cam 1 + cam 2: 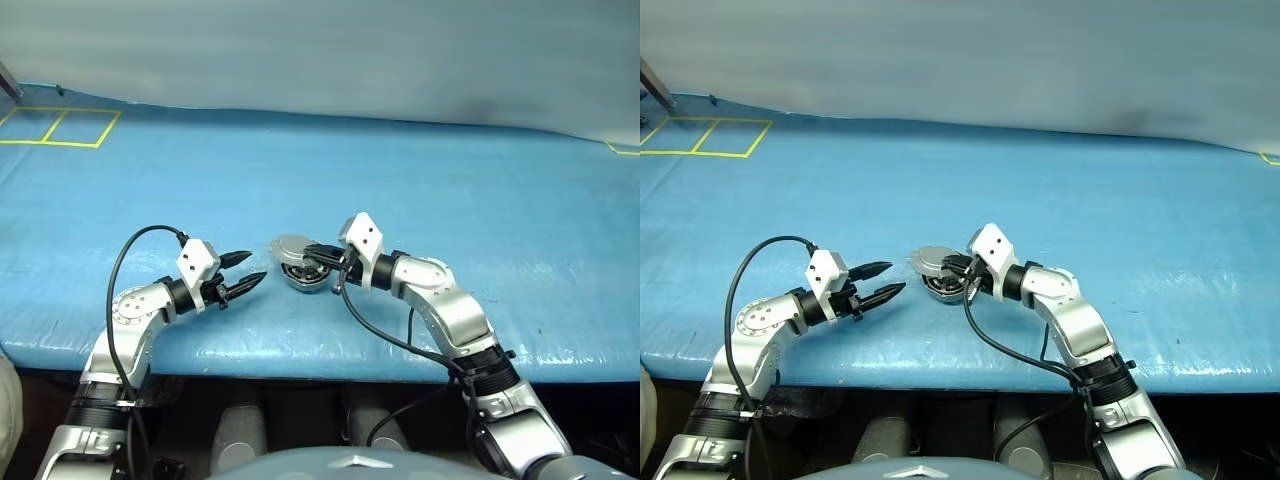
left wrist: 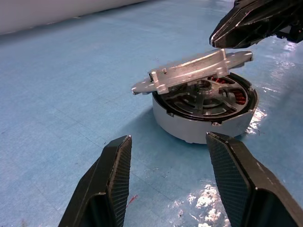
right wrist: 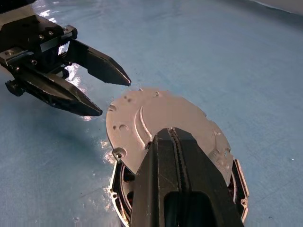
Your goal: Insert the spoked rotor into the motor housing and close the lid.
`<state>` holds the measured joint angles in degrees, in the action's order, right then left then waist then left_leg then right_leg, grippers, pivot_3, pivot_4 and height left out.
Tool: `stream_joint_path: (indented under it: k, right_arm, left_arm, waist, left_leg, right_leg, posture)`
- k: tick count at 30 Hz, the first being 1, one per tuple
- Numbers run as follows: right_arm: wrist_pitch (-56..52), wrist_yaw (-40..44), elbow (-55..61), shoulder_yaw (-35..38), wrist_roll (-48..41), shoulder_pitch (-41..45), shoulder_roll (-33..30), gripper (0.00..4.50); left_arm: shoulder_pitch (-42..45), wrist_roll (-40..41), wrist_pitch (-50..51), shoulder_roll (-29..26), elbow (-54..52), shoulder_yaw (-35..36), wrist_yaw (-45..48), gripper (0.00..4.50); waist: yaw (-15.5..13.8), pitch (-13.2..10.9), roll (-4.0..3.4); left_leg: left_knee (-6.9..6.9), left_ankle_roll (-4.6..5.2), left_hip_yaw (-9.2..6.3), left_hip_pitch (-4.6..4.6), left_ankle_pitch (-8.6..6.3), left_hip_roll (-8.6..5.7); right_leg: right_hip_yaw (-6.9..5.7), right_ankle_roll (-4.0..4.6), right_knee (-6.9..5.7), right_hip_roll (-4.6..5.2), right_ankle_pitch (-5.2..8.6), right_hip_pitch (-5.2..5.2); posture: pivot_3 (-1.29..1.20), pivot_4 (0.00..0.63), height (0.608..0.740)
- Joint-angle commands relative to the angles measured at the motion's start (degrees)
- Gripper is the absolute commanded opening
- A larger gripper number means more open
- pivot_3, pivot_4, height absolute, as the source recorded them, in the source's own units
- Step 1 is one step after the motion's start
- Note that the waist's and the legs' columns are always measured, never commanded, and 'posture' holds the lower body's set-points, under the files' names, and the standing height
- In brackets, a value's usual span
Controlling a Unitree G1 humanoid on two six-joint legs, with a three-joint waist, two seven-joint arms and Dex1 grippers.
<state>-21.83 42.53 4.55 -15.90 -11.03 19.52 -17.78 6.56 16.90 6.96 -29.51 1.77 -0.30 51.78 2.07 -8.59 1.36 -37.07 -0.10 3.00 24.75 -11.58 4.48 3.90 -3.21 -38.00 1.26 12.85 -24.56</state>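
The motor housing (image 2: 189,130), a short silver-grey can, stands on the blue table near the front edge. The spoked rotor (image 2: 201,97) lies inside it, with copper windings showing at the rim. The lid (image 2: 189,71) hangs tilted over the housing, half lowered. My right gripper (image 3: 170,135) is shut, its tips lying on or just over the lid's top face (image 1: 288,246). My left gripper (image 1: 255,266) is open with nothing between its fingers, a short way to the left of the housing and pointing at it.
The blue sheet covers the whole table (image 1: 450,190). Yellow tape squares (image 1: 60,126) mark its far left corner, and a yellow mark (image 1: 625,151) sits at the far right. The table's front edge (image 1: 300,352) runs just below both arms.
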Motion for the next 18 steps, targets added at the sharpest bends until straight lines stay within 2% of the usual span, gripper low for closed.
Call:
stream_joint_path:
  k: [1, 11, 18]
  right_arm:
    - [0.8, -0.3, 0.3, -1.0, 1.2, -0.6, 0.1, 0.0]
    - [0.7, -3.0, -1.6, -3.8, 4.5, -4.0, 2.0, 0.0]
    - [-1.2, -5.1, 1.9, 0.9, 0.0, -4.8, 4.6, 0.0]
  left_arm:
    - [0.4, 0.4, -0.9, -0.6, -1.0, 1.4, -0.2, 2.7]
    - [0.1, 0.9, -0.4, -0.3, -1.5, 1.5, -0.6, 2.7]
    - [0.3, 0.9, -0.5, -0.1, -1.3, 1.3, -0.5, 2.7]
  waist:
    - [0.0, 0.0, 0.0]
    - [0.1, 0.0, 0.02]
    - [0.0, 0.0, 0.04]
  left_leg:
    - [0.0, 0.0, 0.0, 0.0, 0.0, 0.0]
    - [-0.02, -0.01, 0.0, -0.06, 0.0, 0.01]
    - [-0.03, -0.01, 0.0, -0.08, 0.0, 0.02]
  right_leg:
    - [0.0, 0.0, 0.0, 0.0, 0.0, 0.0]
    - [-0.01, -0.2, 0.0, 0.0, 0.13, 0.04]
    - [-0.01, -0.19, 0.0, 0.01, 0.11, 0.04]
  posture:
    - [0.0, 0.15, 0.74]
    - [0.0, 0.15, 0.74]
    - [0.0, 0.15, 0.74]
